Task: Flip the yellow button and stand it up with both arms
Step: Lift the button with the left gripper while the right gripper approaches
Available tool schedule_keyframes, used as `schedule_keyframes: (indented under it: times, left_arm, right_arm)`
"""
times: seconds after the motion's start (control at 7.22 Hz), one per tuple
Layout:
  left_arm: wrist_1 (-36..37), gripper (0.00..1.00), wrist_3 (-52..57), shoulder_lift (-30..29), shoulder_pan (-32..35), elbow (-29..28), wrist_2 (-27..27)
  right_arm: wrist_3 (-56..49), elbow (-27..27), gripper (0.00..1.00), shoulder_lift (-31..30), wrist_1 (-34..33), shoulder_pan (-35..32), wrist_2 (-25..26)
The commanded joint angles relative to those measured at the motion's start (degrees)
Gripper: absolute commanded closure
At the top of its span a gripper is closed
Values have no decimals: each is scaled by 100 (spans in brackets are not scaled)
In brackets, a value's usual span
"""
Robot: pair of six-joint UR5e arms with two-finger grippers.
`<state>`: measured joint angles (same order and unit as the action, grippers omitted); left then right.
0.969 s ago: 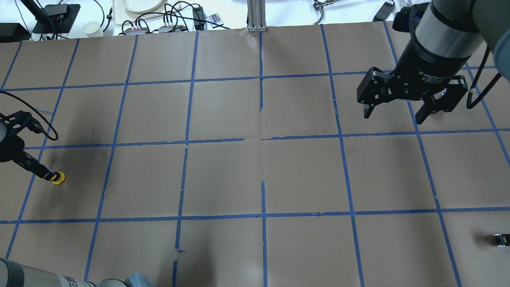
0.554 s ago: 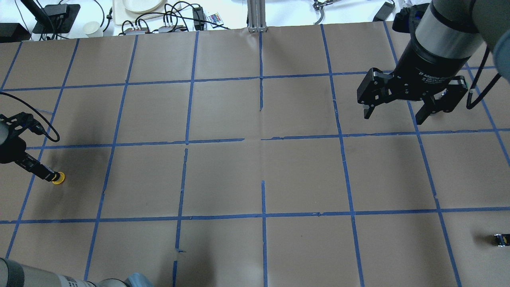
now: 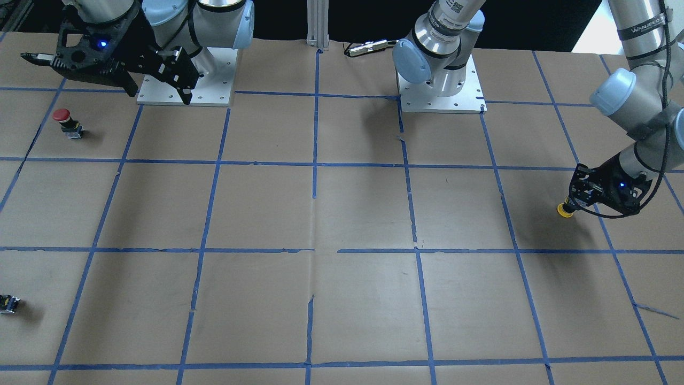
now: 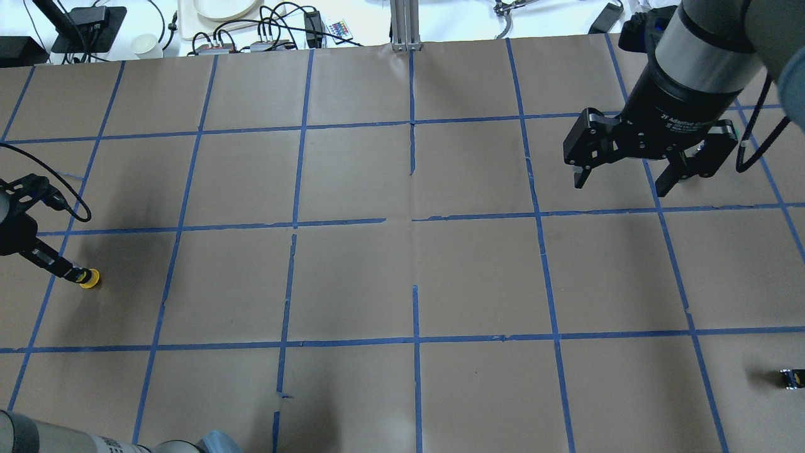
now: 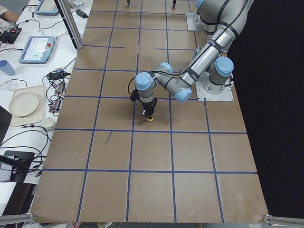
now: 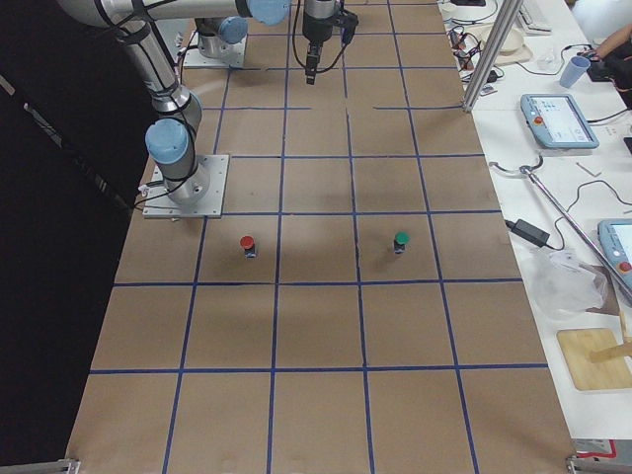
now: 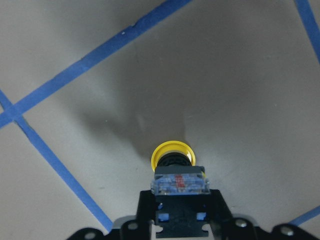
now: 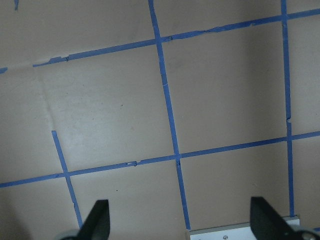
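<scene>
You are working in a robotics lab, not a home or a shop. Your surface (image 4: 352, 283) is papered in brown and ruled into squares with blue tape (image 4: 415, 340). The left arm (image 5: 171, 85) and the right arm (image 6: 168, 146), both silver tubes with light blue joint caps, are bolted to it on metal base plates (image 3: 470, 101). Beside it runs a white bench (image 6: 592, 178) with teach pendants (image 5: 38, 49), tangled cables (image 4: 270, 28), a power brick (image 6: 533, 233), a paper cup (image 4: 146, 44) and plates (image 5: 24, 103). An aluminium post (image 4: 402, 25) stands at the surface's far edge, and a black backdrop (image 5: 275, 71) closes off the robot's side
</scene>
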<state>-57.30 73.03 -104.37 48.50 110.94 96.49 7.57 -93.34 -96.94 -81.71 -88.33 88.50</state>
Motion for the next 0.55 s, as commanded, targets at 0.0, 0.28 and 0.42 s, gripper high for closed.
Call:
schedule_keyframes:
  times: [0.0,0.28,0.42]
  left_arm:
    - [-689,98,-131,764,333,-90,-190]
    - [-1754,98,-788,1723,1008,-221,-718]
    - [-2263,98,-1356,1997,1369,-440,-1259]
  right_arm:
    - [-10,0,0,-1,-3,0,-8]
    - [-1,0,0,-1,-3,0,0]
    - [51,0,0,-1,5,0,-17]
